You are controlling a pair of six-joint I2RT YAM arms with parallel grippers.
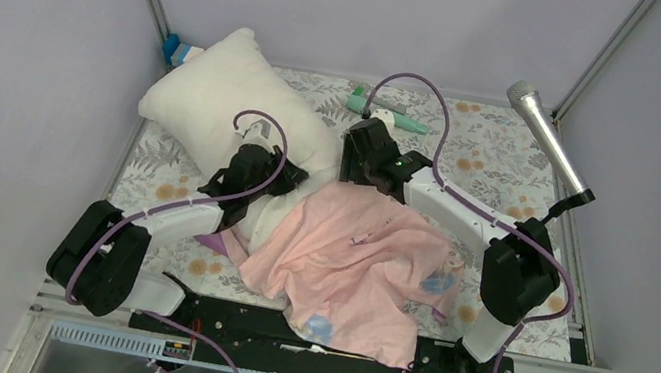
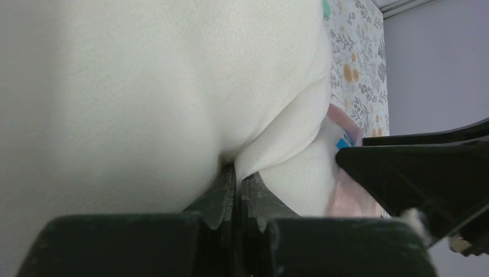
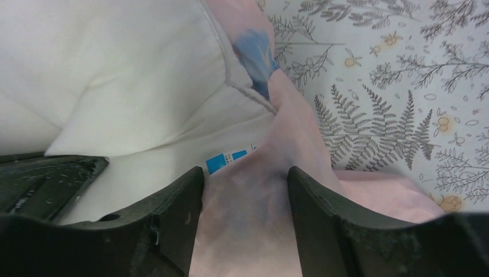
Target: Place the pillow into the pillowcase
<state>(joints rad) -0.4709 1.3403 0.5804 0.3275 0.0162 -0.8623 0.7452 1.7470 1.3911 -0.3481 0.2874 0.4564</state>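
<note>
Because the pink pillowcase (image 1: 354, 262) lies over it, the near end of the pillow (image 1: 229, 104) is hidden from above. The rest of the big white pillow points to the far left corner of the flowery cloth (image 1: 504, 155). From above you also cannot see the fingers of the left gripper (image 1: 279, 178) or the right gripper (image 1: 358, 166). You see only their black tops, both at the place where pillow and pillowcase meet.

The left wrist camera shows more. There the left gripper (image 2: 236, 173) is clenched tight on a fold of the pillow (image 2: 144, 86), which fills almost the whole picture. A bit of pink pillowcase (image 2: 352, 199) peeks out behind a black shape (image 2: 415, 173) that is cut off at the right edge.

The right wrist camera shows the right gripper (image 3: 245, 179) with its fingers apart and pillowcase (image 3: 248, 231) cloth bunched in the gap. Here too you can see a small tag (image 3: 226, 162) with a blue mark, where the pillow (image 3: 115, 69) meets the pink cloth.
</note>
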